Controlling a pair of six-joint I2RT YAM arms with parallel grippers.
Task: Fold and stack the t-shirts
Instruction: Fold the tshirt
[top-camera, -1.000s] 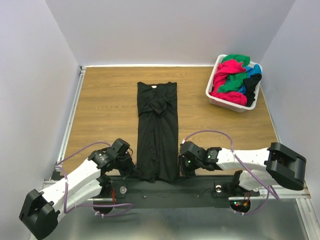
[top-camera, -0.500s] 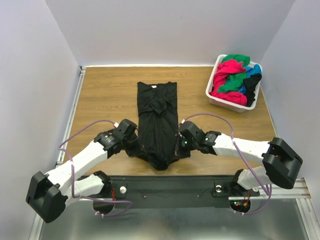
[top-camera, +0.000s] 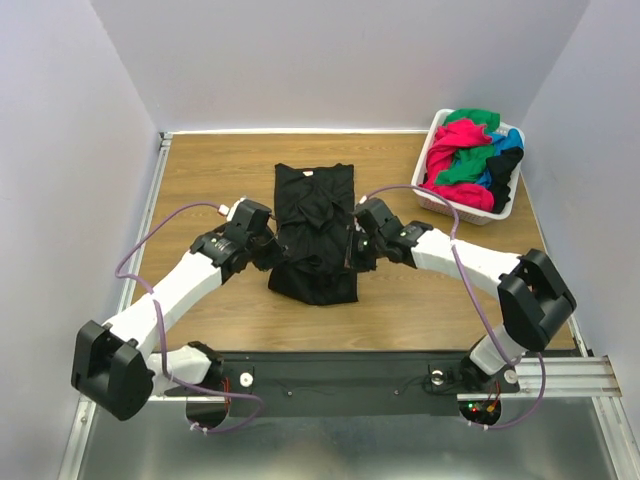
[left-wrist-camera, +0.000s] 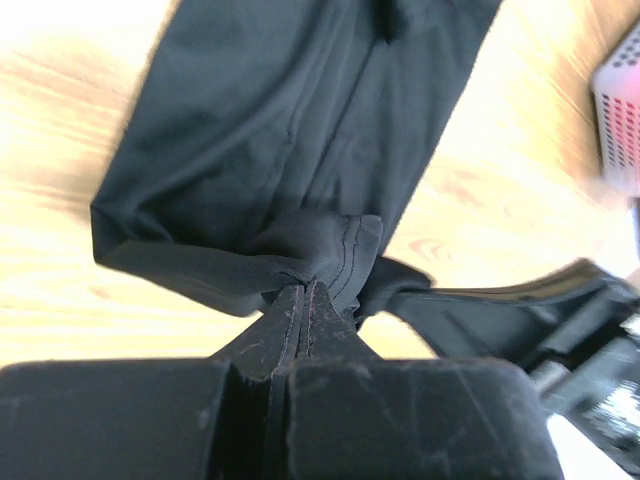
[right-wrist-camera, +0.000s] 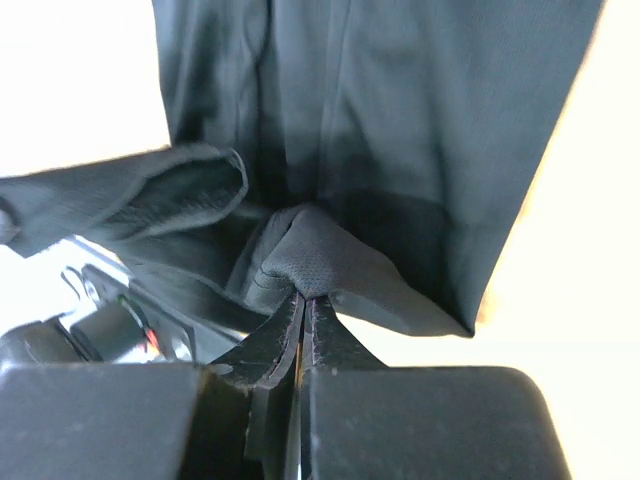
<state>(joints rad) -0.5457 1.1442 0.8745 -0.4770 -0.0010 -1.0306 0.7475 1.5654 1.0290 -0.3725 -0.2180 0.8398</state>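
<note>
A black t-shirt (top-camera: 314, 225) with a small white neck label lies lengthwise mid-table, its near hem lifted and doubled over the middle. My left gripper (top-camera: 272, 252) is shut on the hem's left corner; in the left wrist view the shirt (left-wrist-camera: 300, 130) bunches at my left gripper (left-wrist-camera: 305, 287). My right gripper (top-camera: 352, 250) is shut on the right corner; in the right wrist view the cloth (right-wrist-camera: 400, 120) is pinched at my right gripper (right-wrist-camera: 305, 295). Pink-red, green, blue and black shirts (top-camera: 468, 160) fill the basket.
A white slatted basket (top-camera: 440, 205) stands at the far right of the wooden table (top-camera: 210, 190); its pink side shows in the left wrist view (left-wrist-camera: 620, 130). A metal rail (top-camera: 145, 230) runs along the table's left edge. White walls close in on three sides.
Both grippers have carried the shirt's near hem away from the table's front edge toward the far side. The shirt now lies folded over and shorter.
</note>
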